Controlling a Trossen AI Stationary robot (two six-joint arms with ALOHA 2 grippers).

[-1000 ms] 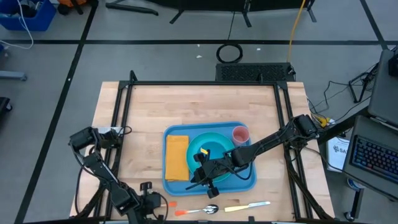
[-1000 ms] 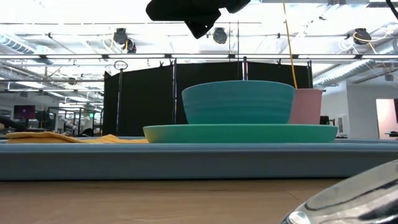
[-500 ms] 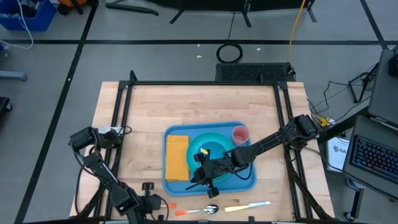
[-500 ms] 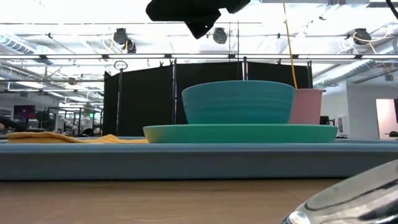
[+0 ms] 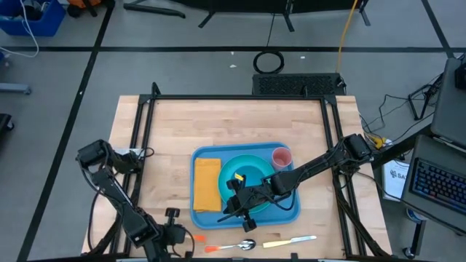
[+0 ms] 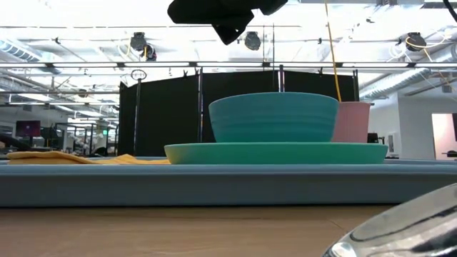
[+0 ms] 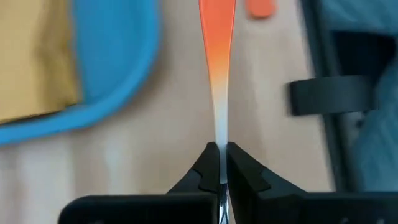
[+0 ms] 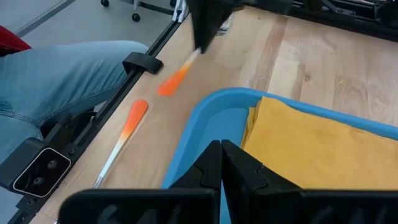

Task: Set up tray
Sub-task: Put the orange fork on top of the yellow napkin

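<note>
The blue tray (image 5: 295, 212) (image 6: 214, 187) lies flat on the table. It holds a yellow napkin (image 5: 207, 183), a teal plate (image 6: 278, 152) with a teal bowl (image 6: 273, 118) on it, and a pink cup (image 5: 281, 156). My left gripper (image 5: 173, 218) (image 7: 219, 163) sits near the table's near edge, left of the tray. It is shut on an orange-handled utensil (image 7: 217, 56) (image 8: 176, 78). My right gripper (image 5: 244, 211) (image 8: 221, 149) hangs shut above the tray's near left part and touches nothing. My left gripper pinches the utensil's thin silver shaft (image 7: 219, 134) between its two fingertips, the fingers lying along it. The orange handle (image 7: 216, 25) sticks out beyond the fingertips and slants down toward the table. I cannot tell whether its end touches the wood.
A spoon (image 5: 234, 246) with an orange handle (image 8: 127, 121) and a yellow-handled knife (image 5: 290, 241) lie on the wood between the tray and the near edge. A person's jeans-clad leg (image 8: 62, 74) shows beyond the near edge. Bare wood lies on the far half.
My left arm's upper joint has swung a little toward the table's left and far side, while its gripper has stayed near the same spot, shut on the utensil. The right arm and the tray's contents have kept still.
</note>
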